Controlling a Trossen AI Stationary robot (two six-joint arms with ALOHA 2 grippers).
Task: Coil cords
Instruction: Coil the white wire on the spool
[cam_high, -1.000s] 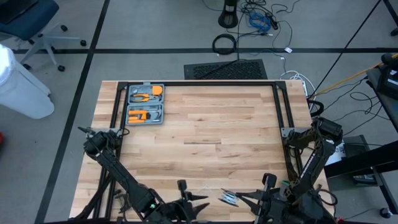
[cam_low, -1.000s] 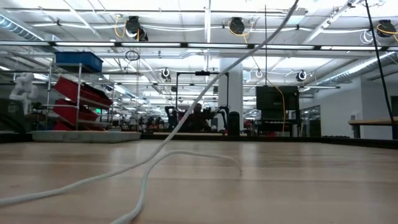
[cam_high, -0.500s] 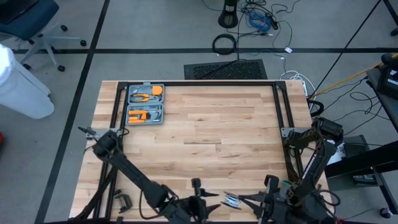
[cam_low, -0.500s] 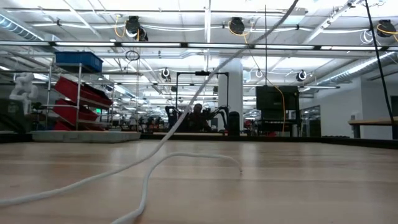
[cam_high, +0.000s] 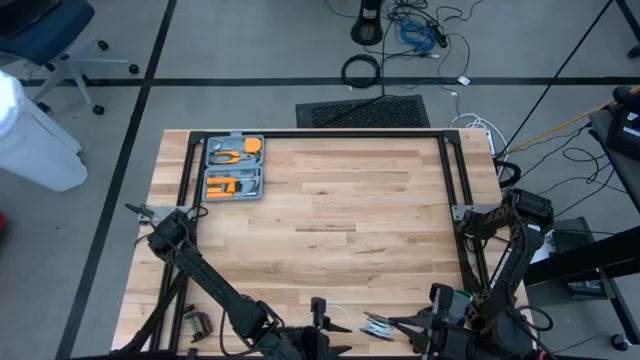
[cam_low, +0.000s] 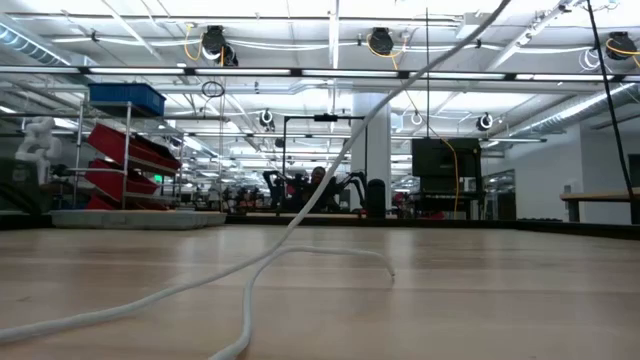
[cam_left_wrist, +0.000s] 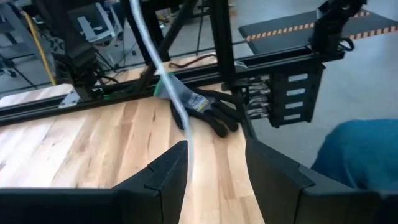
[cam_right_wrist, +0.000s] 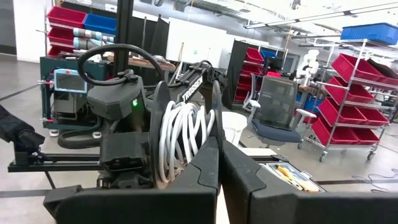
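The white cord shows as several loops (cam_right_wrist: 183, 134) just past my right gripper (cam_right_wrist: 219, 149), which is shut at the table's near edge (cam_high: 385, 322). From there a strand (cam_left_wrist: 180, 115) comes down between the open fingers of my left gripper (cam_left_wrist: 214, 168), which stands close to the left of the right one (cam_high: 335, 325). In the low view the cord (cam_low: 330, 180) drops slack from above onto the table. Its lower length lies on the wood in a long bend. My right gripper is shut on the black-sided reel of white cord, which stands upright just beyond its fingertips, clear of the table. Its own fingers hide the spot that they pinch. My left gripper has a strand between its open fingers; whether it touches the strand, I cannot tell.
A grey tool case (cam_high: 233, 167) with orange tools lies at the table's far left. A black frame (cam_high: 320, 134) runs along the far edge and both sides. Bare wood (cam_high: 330, 220) stretches across the middle. Floor cables (cam_high: 415, 30) lie beyond the far edge.
My left gripper has gone along the near edge toward the table's right, closer to the right gripper and its loops. The hanging strand in the low view has swung to the right, and the slack on the table has shifted with it.
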